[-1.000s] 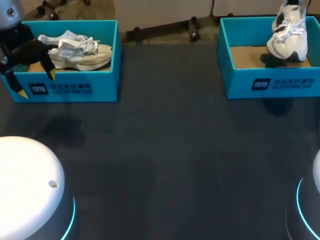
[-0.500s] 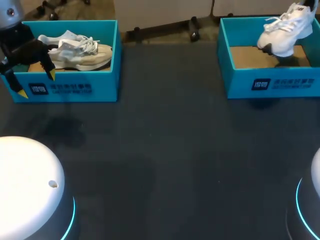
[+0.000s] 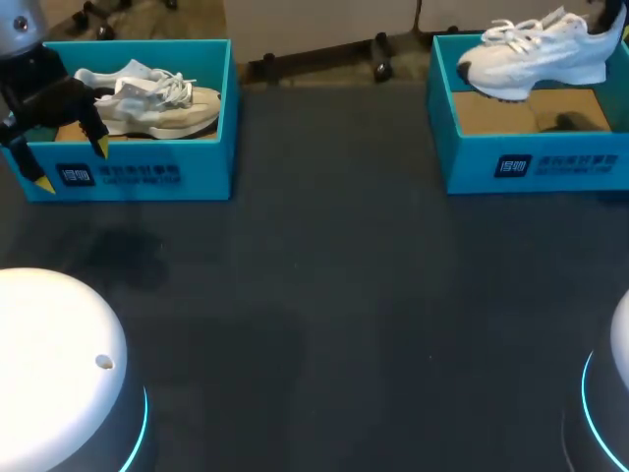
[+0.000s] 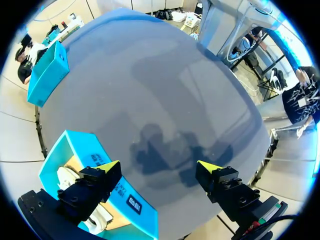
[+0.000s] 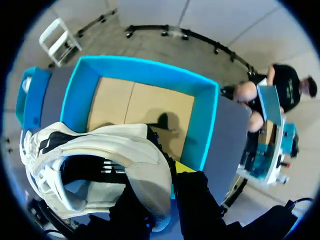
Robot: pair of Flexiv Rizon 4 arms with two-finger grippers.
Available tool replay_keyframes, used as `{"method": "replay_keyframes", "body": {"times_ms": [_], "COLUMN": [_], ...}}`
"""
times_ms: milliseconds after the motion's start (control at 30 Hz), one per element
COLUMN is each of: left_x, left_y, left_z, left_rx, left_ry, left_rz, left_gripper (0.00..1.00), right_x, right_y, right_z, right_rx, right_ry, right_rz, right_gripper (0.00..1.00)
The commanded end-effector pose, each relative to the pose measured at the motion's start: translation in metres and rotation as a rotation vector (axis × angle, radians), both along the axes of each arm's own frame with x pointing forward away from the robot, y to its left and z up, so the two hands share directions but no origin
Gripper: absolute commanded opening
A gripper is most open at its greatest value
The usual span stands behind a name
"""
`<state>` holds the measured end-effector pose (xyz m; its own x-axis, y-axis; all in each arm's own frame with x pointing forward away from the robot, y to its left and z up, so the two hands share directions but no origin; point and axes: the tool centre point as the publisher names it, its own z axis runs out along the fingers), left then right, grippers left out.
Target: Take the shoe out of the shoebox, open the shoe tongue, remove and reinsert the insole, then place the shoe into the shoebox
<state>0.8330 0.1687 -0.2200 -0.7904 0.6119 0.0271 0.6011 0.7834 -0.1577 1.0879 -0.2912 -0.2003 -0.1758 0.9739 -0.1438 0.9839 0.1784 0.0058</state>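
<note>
The right arm (image 3: 610, 14) is coming in at the far right corner of the table (image 3: 324, 295), with only a dark sliver of it showing behind the shoebox (image 3: 531, 162). It is holding a white shoe (image 3: 536, 54) in the air above the shoebox's open top. The shoe is lying roughly level, with its toe pointing towards the box's left wall and its heel at the box's right end, next to the arm. The sole is hanging clear of the cardboard floor inside.

In the right wrist view, the right gripper (image 5: 165, 176) is clamping the shoe (image 5: 100, 155) at the heel collar. One finger is sitting inside the opening and the other outside, with a single yellow tip peeking out past the padded rim. The shoebox (image 5: 207, 125) is lying straight below it, its tan floor bare.

The left arm (image 3: 29, 74) is reaching in well apart from the shoebox, at the opposite side of the table. The left gripper (image 3: 73, 165) is hanging there with its fingers spread wide and nothing between them (image 4: 160, 167). It is hovering by the front corner of a second box (image 3: 147, 172), where a beige shoe (image 3: 162, 103) is lying.
</note>
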Motion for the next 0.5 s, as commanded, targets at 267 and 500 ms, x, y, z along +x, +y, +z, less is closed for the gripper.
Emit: {"method": "replay_keyframes", "body": {"times_ms": [267, 500], "left_x": [0.000, 0.000], "left_y": [0.000, 0.000], "left_z": [0.001, 0.001], "left_rx": [0.002, 0.002], "left_ry": [0.001, 0.001], "left_rz": [-0.001, -0.001], "left_gripper": [1.00, 1.00], "right_x": [0.008, 0.014], "right_y": [-0.003, -0.023], "right_z": [-0.004, -0.018], "right_rx": [-0.035, -0.052], "right_ry": [0.011, 0.018], "right_rz": [-0.120, -0.151], "right_gripper": [0.00, 0.00]}}
